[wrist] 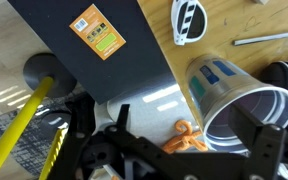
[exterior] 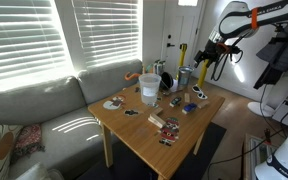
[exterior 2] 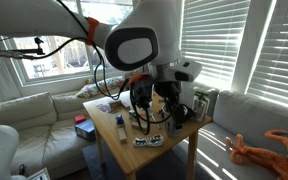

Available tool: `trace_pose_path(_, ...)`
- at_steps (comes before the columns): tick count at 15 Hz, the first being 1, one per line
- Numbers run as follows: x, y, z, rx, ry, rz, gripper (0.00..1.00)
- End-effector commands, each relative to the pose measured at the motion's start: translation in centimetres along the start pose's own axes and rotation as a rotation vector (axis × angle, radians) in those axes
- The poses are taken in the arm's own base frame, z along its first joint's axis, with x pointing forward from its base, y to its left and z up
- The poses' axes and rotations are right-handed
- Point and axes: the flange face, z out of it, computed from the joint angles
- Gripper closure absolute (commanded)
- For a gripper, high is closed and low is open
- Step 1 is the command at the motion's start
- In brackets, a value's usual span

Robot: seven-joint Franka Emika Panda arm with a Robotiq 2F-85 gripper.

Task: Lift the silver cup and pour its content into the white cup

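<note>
**Fingers spread beside the silver cup, nothing gripped**

You are holding the fingers (wrist: pixel 264 146) spread wide, and nothing is sitting between them. In the wrist view the two dark fingers are framing the lower part of the picture. The gap between them is showing mostly the grey sofa and an orange toy lying on it.

The silver cup (wrist: pixel 224 90) is standing on the bench (wrist: pixel 154 30) just beyond the finger you are seeing on the right side of the wrist view. It is near that finger but is not touching it. Its open mouth is facing the camera and blue print is showing on its side. You cannot tell from here what is inside. A dark mug (wrist: pixel 287 76) is sitting just past the silver cup, on the side away from the fingers.

In an exterior view the arm (exterior: pixel 246 22) is reaching down to the far corner of the bench (exterior: pixel 154 140), and the silver cup (exterior: pixel 184 77) is standing upright right beside the fingers. The white cup (exterior: pixel 147 90) is standing upright well apart from the fingers, beyond both the silver cup and the dark mug. Small odds and ends are lying across the bench nearer the sofa (exterior: pixel 34 105).

A yellow pole (wrist: pixel 24 125) is slanting off past the opposite finger.
</note>
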Motion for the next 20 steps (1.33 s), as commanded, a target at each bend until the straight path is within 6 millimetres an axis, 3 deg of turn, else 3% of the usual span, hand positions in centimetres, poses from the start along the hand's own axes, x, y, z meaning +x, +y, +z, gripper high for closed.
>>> trace_pose_path(1, 2.1, -1.9, 0.3, 0.029, -0.026, 0.033, 0.0)
trace_pose_path(5, 3.4, -3.8, 1.6, 0.047, -0.067, 0.058, 0.01)
trace_pose_path(8, 4.2, -4.5, 2.6, 0.036, -0.098, 0.068, 0.12)
trace_pose_path(9, 4.5, -4.6, 3.0, 0.03, -0.111, 0.072, 0.17)
trace_pose_path(10, 4.8, -4.6, 3.3, 0.021, -0.121, 0.08, 0.31)
trace_pose_path(13, 5.4, -4.7, 4.0, 0.01, -0.146, 0.099, 0.55)
trace_pose_path(16, 6.1, -4.7, 4.5, -0.012, -0.154, 0.141, 0.75)
trace_pose_path(20, 6.4, -5.1, 3.2, -0.028, -0.117, 0.166, 1.0)
